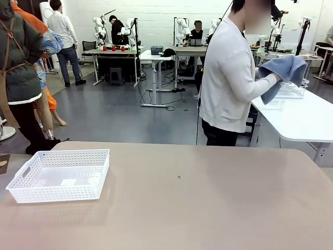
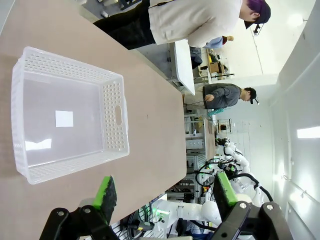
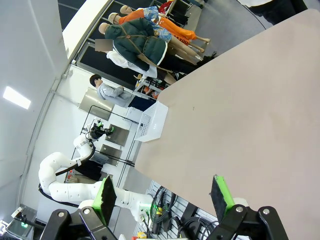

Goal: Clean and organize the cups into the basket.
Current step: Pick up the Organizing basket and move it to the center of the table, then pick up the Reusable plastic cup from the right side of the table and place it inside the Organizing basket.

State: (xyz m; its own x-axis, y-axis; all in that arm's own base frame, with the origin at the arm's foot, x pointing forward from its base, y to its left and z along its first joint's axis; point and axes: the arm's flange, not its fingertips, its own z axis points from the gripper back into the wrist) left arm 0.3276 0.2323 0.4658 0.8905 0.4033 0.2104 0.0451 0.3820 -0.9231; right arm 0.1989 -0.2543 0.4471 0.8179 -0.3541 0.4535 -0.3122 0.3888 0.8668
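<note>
Basket point(image 1: 57, 191), white with lattice sides, sits at the left end of the tabletop point(image 1: 218, 208) in the front view. One of its short ends, with a handle cut-out, faces left. A small white label point(image 1: 68, 182) lies on its floor, and any print on it is too small to read. The tabletop is plain tan, with one dark speck point(image 1: 179, 177) near its middle. At the far side a person point(image 1: 229, 78) in a pale top stands turned away, holding a blue cloth point(image 1: 283, 73) over a white table point(image 1: 302, 117). Behind them are a grey floor point(image 1: 114, 112) and a white wall point(image 1: 156, 15), with more tables and people farther off.

In the left wrist view the left hand point(image 2: 165, 192) is spread wide, its green pads point(image 2: 106, 192) well apart. The basket point(image 2: 115, 120) lies beyond its fingers on the tabletop, with the label point(image 2: 64, 118) showing as a blank white square.

In the right wrist view the right hand point(image 3: 164, 194) is spread just as wide, hanging over the near edge of the tabletop point(image 3: 240, 100). The basket point(image 3: 152, 122) shows at the far end, well apart from this hand.
</note>
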